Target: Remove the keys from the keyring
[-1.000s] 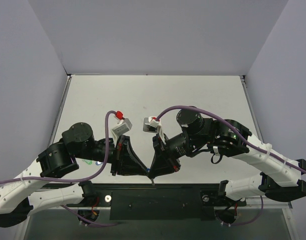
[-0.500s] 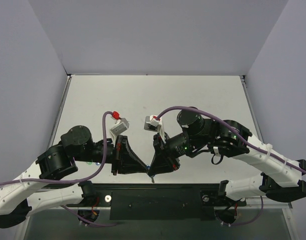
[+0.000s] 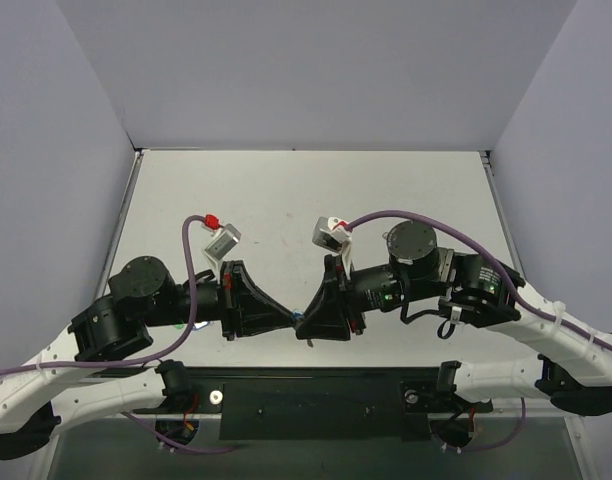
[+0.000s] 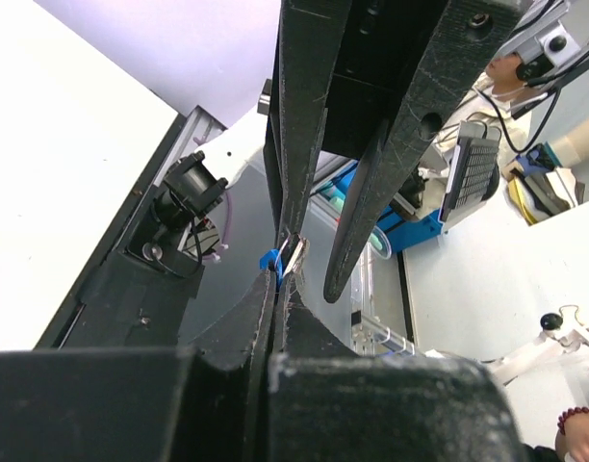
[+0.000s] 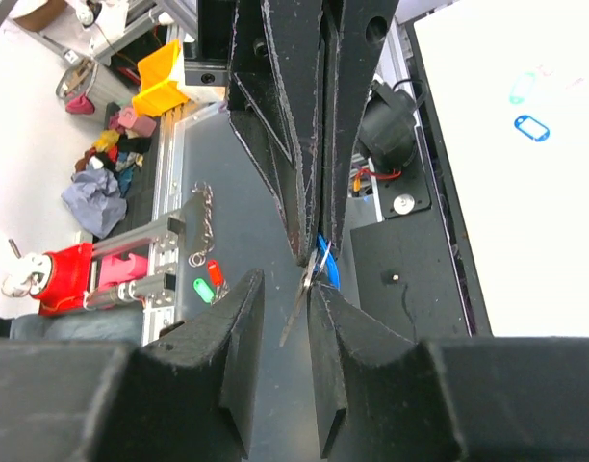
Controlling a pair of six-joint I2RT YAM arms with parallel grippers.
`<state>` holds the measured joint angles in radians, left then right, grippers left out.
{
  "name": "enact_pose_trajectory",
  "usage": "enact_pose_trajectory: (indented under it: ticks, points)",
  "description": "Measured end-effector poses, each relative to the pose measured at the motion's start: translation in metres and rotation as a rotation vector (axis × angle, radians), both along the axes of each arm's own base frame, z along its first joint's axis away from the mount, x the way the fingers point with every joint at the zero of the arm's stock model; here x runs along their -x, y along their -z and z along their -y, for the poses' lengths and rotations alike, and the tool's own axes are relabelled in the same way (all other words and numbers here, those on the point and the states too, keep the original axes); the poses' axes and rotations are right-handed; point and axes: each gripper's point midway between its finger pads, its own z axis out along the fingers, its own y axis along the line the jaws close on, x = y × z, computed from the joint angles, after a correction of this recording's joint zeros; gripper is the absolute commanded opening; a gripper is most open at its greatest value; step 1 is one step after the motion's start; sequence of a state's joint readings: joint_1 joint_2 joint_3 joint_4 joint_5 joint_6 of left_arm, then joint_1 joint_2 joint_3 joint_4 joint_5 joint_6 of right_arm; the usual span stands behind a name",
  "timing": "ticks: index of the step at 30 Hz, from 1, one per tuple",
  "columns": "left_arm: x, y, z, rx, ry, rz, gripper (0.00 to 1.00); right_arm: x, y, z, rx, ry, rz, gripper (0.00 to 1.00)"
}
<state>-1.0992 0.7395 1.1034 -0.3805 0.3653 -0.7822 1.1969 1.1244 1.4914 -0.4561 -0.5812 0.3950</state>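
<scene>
Levelling left gripper (image 3: 290,321) and right gripper (image 3: 304,327)

A robotics lab: a white counter (image 3: 306,190) boxed in by plain panel walls (image 3: 316,70), purple cables (image 3: 386,215), aluminium framing (image 5: 169,178), a yellow bin (image 5: 166,82) and a person (image 4: 511,67) among equipment.

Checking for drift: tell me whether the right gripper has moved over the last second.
Yes. The right gripper has moved up the top view, away from the black plate at the table's near edge.
</scene>
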Motion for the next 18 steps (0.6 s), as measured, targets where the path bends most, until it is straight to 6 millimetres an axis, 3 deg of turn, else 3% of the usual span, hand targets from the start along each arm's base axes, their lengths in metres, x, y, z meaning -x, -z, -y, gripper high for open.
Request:
enact_pose_trajectory:
  ticks: [17,18]
  points:
    - [-0.025,-0.019,-0.012,0.096,-0.181,-0.015,0.00,-0.028,-0.020,-0.014,-0.154,0.153,-0.009,0.22]
    - [-0.027,-0.020,-0.012,0.098,-0.189,-0.014,0.00,-0.030,-0.020,-0.015,-0.159,0.161,-0.011,0.18]
